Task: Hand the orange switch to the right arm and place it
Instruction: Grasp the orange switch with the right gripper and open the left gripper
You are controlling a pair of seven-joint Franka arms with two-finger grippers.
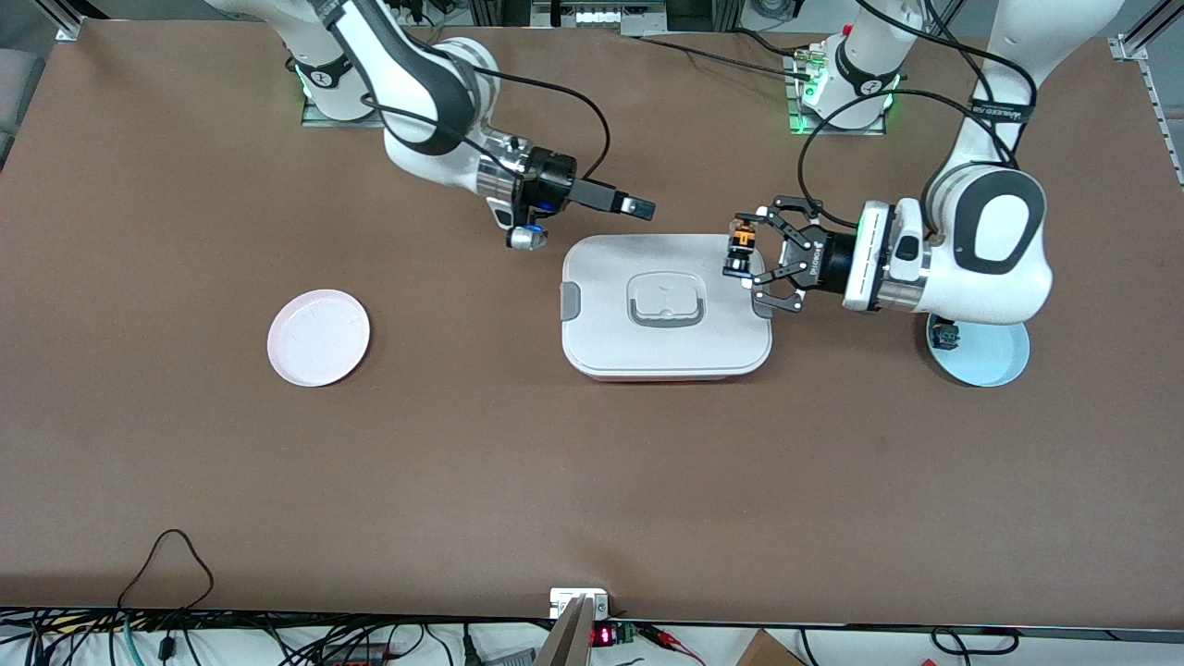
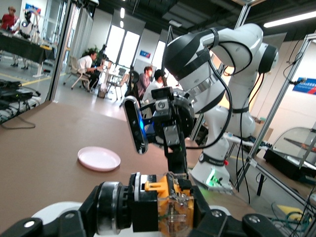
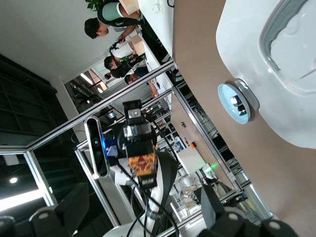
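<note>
**Orange switch held over the white box**

The brown desk (image 1: pixel 592 481) carried 3 main things: a pink plate (image 1: pixel 318 337) toward the right arm's end, a white lidded box (image 1: pixel 666 310) with grey latches in the middle, and a light blue plate (image 1: pixel 994 356) toward the left arm's end. A small dark part (image 1: pixel 944 335) sat on the blue plate, partly under the left arm. Cables ran along the desk edge nearest the front camera. The wrist views showed an open office with people seated at desks, tall windows and metal framing.

The orange switch (image 1: pixel 741 244) was a tiny block with a black body and an orange top; in the left wrist view (image 2: pixel 170 210) a clear, glassy face showed on it. The left hand (image 1: pixel 751 254) was clamped on it, hanging in the air over the box's edge toward the left arm's end.

The right hand (image 1: pixel 638 208) hung over the desk just beside the box's corner nearest the right arm's base, its fingers spread wide and holding nothing, pointed toward the switch.
</note>
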